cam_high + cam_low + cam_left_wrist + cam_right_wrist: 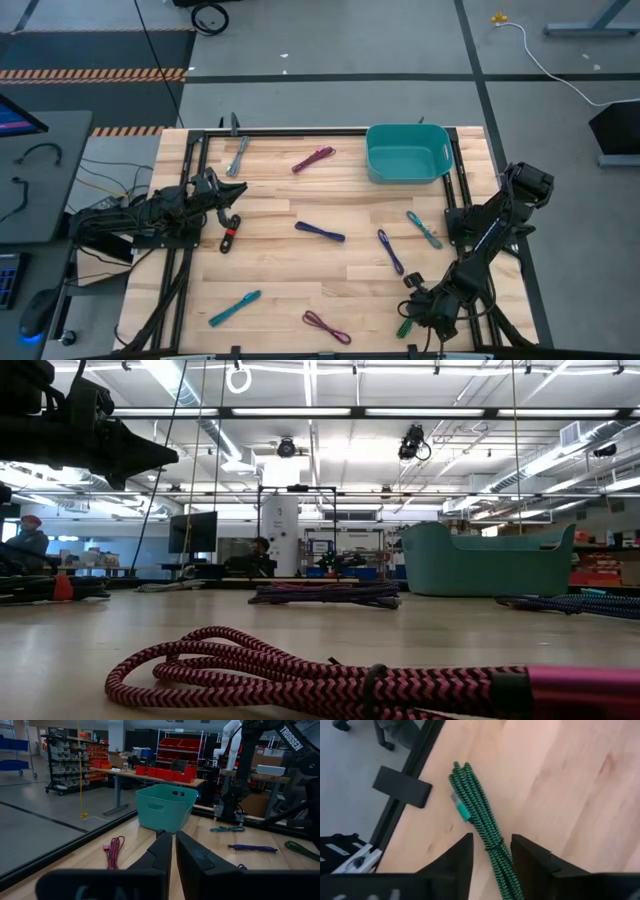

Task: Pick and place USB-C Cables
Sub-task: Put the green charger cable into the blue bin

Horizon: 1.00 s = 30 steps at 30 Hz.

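Several short bundled cables lie flat on the wooden table. My right gripper [492, 852] is open near the table's near right corner, low over a green cable [480, 820]. Its fingers stand on either side of that cable's strapped middle without touching it. The same green cable [405, 327] shows beside the gripper from above. My left gripper [173, 851] is shut and holds nothing. It hangs above the table's left side [230, 213], just beyond a black cable with a red strap [229, 238]. Others are grey [237, 157], magenta [313, 159] and purple [320, 232].
A teal bin [407, 152] stands at the far edge, right of centre. More cables lie about: purple [390, 250], teal-grey [424, 229], teal [235, 308] and magenta [327, 327] by the near edge. A black frame rail [402, 785] runs along the table's edge beside the green cable.
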{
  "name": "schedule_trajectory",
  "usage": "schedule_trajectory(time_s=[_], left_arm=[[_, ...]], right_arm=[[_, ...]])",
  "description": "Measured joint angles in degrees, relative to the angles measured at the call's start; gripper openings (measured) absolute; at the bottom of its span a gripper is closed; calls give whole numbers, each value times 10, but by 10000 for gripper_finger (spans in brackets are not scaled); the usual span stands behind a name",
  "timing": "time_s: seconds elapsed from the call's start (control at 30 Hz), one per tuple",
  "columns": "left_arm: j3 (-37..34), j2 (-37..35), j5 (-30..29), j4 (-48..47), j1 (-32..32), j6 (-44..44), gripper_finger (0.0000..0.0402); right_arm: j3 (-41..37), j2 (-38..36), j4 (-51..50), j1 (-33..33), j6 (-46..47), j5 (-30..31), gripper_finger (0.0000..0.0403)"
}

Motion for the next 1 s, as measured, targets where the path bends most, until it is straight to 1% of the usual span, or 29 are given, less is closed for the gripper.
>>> schedule_trajectory(time_s=[0.13, 0.23, 0.33, 0.43, 0.5, 0.63, 0.73, 0.83, 1.0], left_arm=[[0, 0, 0, 0, 0, 0, 29], [0, 0, 0, 0, 0, 0, 33], [0, 0, 0, 0, 0, 0, 36], [0, 0, 0, 0, 0, 0, 34], [0, 0, 0, 0, 0, 0, 31], [0, 0, 0, 0, 0, 0, 26], [0, 0, 0, 0, 0, 0, 27], [0, 0, 0, 0, 0, 0, 32], [0, 0, 0, 0, 0, 0, 36]], right_arm=[[-22, 0, 4, 0, -17, -4, 168], [-41, 0, 6, 0, -47, -15, 169], [-60, 0, 19, -3, -63, -22, 161], [-75, 0, 27, -7, -60, -23, 144], [-79, -2, 31, -9, -61, -25, 124], [-79, -2, 32, -16, -68, -33, 65], [-70, -1, 27, -27, -38, -49, 22], [-51, -9, 11, -43, 6, -51, 19], [-26, -52, 15, -81, 58, -48, 35]])
